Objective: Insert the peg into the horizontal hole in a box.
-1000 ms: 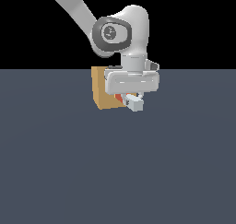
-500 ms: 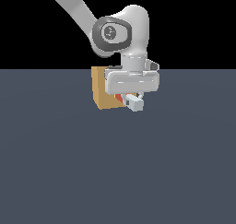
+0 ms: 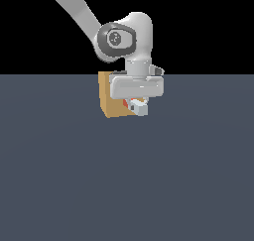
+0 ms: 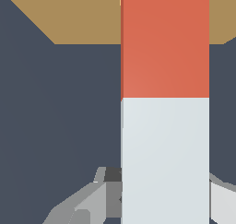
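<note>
Risk here is jamming. The pincer (image 3: 138, 106) is pinching the peg (image 4: 165, 103) at its white end, low over the surface (image 3: 127, 185), with the orange part reaching the box (image 3: 110, 100). The hole is hidden in both views, so I cannot tell whether the tip is inside. Any tilt or offset could wedge the peg against the hole's edge, or shove the box away.

Gripper (image 3: 137, 107) holding peg (image 3: 130, 104) against box (image 3: 110, 100).

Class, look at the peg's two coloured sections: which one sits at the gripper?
The white end of the peg sits at the gripper; the orange-red section reaches toward the box.
</note>
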